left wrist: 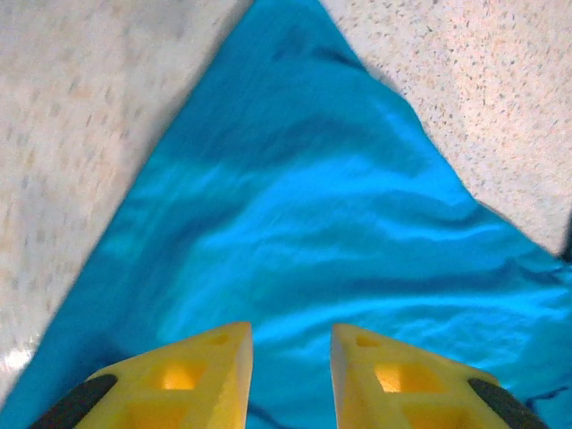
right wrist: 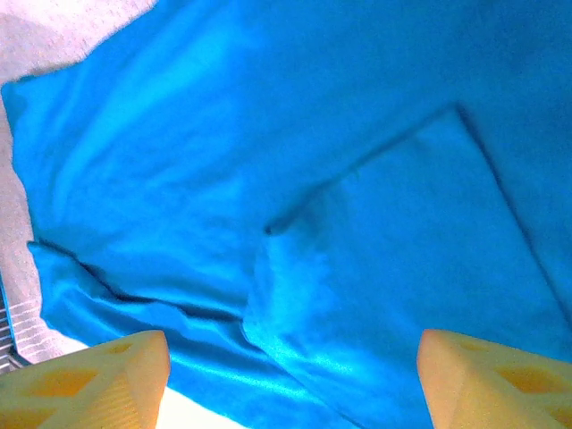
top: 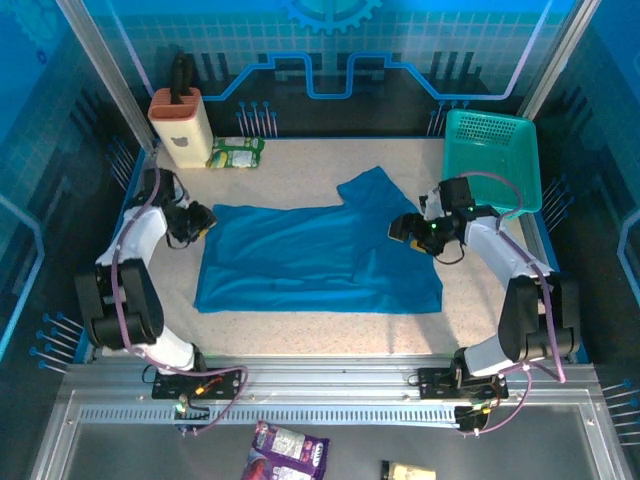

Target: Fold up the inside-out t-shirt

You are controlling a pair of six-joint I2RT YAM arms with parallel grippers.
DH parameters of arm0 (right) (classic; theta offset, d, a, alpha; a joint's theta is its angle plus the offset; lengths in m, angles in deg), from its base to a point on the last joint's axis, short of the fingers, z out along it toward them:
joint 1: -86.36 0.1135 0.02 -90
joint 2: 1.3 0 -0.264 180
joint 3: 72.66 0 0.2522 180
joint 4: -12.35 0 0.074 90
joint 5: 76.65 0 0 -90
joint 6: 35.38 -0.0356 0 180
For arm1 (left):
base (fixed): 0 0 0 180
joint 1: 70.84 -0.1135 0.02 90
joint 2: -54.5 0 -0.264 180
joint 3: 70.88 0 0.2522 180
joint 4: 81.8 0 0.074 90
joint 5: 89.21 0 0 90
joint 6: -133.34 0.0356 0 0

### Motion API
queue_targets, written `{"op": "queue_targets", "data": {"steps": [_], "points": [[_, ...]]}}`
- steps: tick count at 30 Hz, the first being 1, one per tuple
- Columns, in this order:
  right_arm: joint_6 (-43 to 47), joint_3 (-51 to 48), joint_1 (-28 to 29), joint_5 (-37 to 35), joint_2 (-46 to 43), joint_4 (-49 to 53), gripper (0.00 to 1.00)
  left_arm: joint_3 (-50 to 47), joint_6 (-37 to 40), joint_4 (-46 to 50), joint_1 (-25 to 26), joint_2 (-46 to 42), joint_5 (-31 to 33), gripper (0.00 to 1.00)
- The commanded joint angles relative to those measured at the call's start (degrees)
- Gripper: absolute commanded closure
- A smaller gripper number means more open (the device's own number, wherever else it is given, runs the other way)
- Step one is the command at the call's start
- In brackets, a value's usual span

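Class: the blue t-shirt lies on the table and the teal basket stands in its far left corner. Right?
No: the basket stands in the far right corner, as the top view shows. The t-shirt does lie on the table.

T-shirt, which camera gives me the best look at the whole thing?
The top external view: the whole t-shirt lies spread on the table. The left wrist view catches just one corner; the right wrist view, a close patch of folds.
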Motion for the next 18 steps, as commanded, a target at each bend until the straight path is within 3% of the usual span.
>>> {"op": "queue_targets", "data": {"steps": [1, 7, 18], "points": [[2.2, 3.8, 0.5, 0.5, 3.0, 1.8, 0.25, 7.9, 9.3, 6.0, 0.8, 6.7, 4.6, 0.7], [2.5, 8.2, 0.0, 1.1, 5.9, 2.7, 0.25, 22.0, 17.8, 11.2, 1.8, 18.6, 10.6, 0.7], [1.8, 10.1, -0.8, 1.0, 7.1, 3.5, 0.25, 38.8, 25.3, 16.8, 2.1, 33.6, 11.0, 0.7]]}}
